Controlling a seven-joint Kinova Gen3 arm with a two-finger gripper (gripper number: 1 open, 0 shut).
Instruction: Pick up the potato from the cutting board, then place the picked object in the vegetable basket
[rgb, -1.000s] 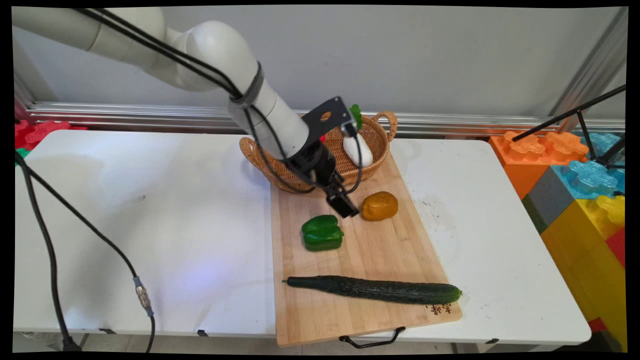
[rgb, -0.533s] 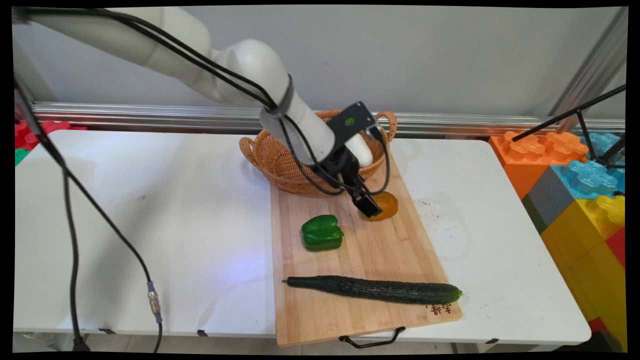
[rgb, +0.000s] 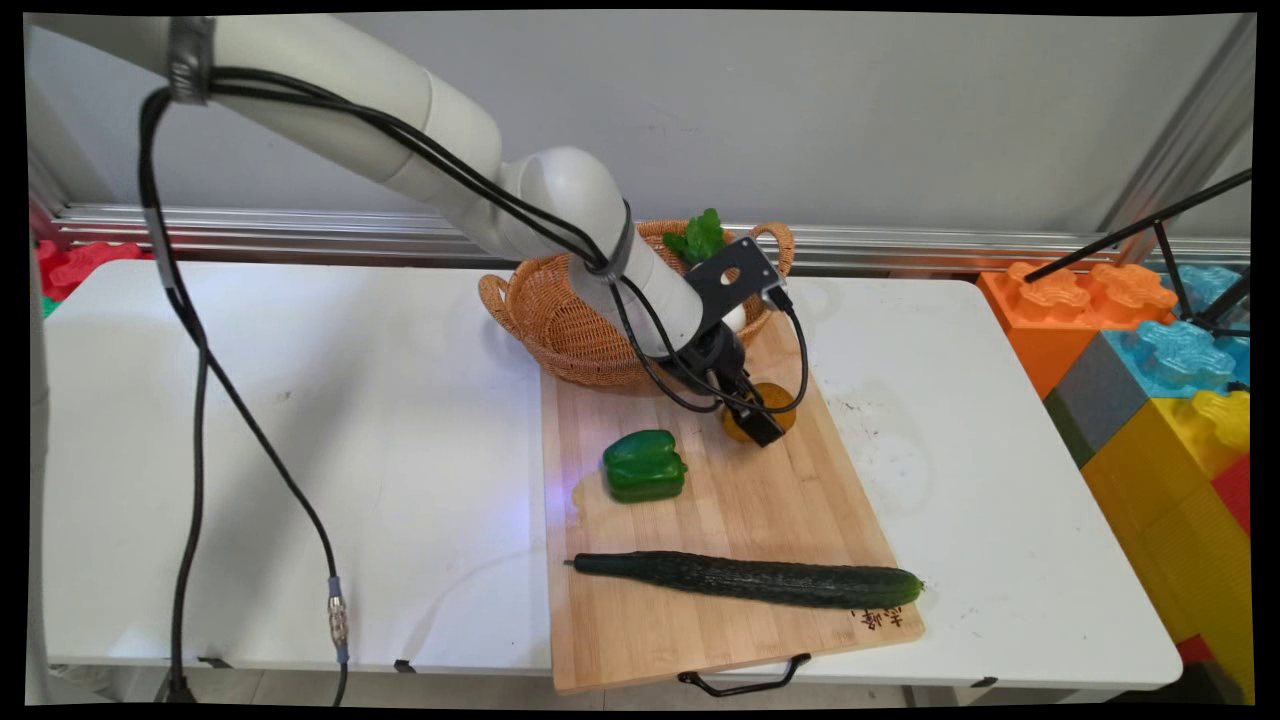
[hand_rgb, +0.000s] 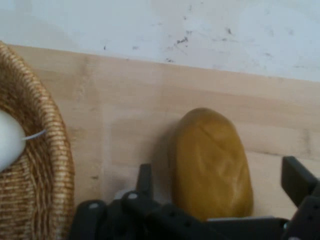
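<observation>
My gripper (rgb: 762, 428) hangs low over a brown potato (rgb: 782, 400) on the wooden cutting board (rgb: 740, 500), just in front of the wicker basket (rgb: 560, 320). In the hand view the potato (hand_rgb: 212, 162) lies between my two open fingers (hand_rgb: 145, 180), one on each side, with a gap to each. The gripper (hand_rgb: 220, 187) holds nothing. A green bell pepper (rgb: 645, 465) sits on the board to the left of the gripper. A long dark cucumber (rgb: 745, 578) lies across the board's near end.
The basket (hand_rgb: 35, 165) holds a white vegetable (hand_rgb: 9, 140) and a green leafy item (rgb: 700, 235). Large coloured toy blocks (rgb: 1160, 380) stand at the right of the table. A black tripod leg (rgb: 1140, 230) crosses above them. Black cables (rgb: 190, 400) hang at the left.
The gripper has moved right and down from beside the potato to over it. The arm has swung right, uncovering the left of the basket.
</observation>
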